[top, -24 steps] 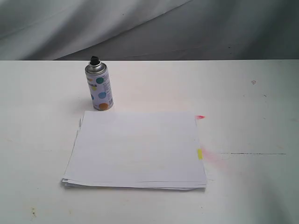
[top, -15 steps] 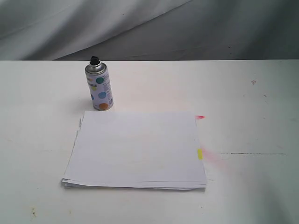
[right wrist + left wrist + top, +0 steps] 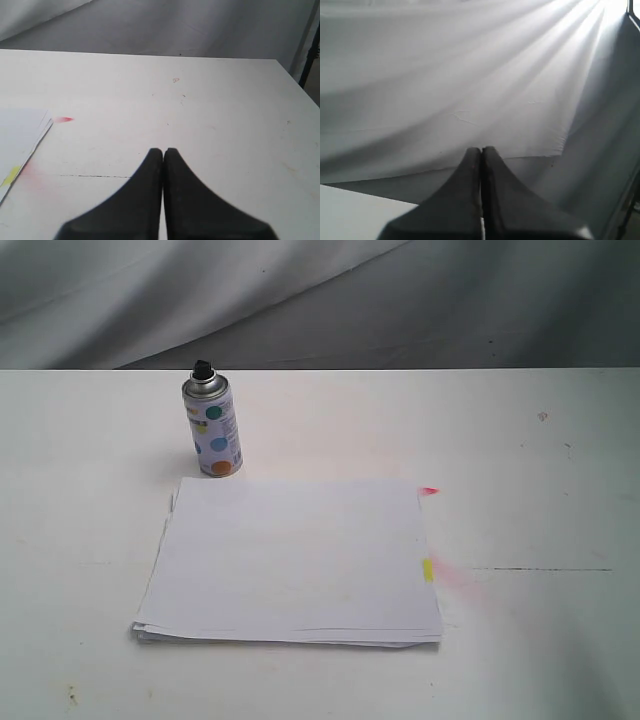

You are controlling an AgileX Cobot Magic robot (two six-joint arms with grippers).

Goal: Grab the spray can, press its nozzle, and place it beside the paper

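The spray can (image 3: 212, 427) stands upright on the white table, white with coloured dots, a silver dome and the black nozzle (image 3: 203, 369) on top. It sits just behind the far left corner of the paper (image 3: 295, 560), a flat white stack with a yellow mark (image 3: 428, 569) and a pink-red mark (image 3: 429, 490) on its right edge. Neither arm shows in the exterior view. My left gripper (image 3: 481, 150) is shut on nothing and faces the grey backdrop. My right gripper (image 3: 163, 151) is shut and empty over bare table, with the paper's edge (image 3: 22, 135) off to one side.
A grey cloth backdrop (image 3: 320, 300) hangs behind the table. A thin dark line (image 3: 540, 569) and a pink stain (image 3: 462, 578) mark the tabletop right of the paper. The table's right edge (image 3: 295, 80) and a dark stand (image 3: 311, 50) show in the right wrist view.
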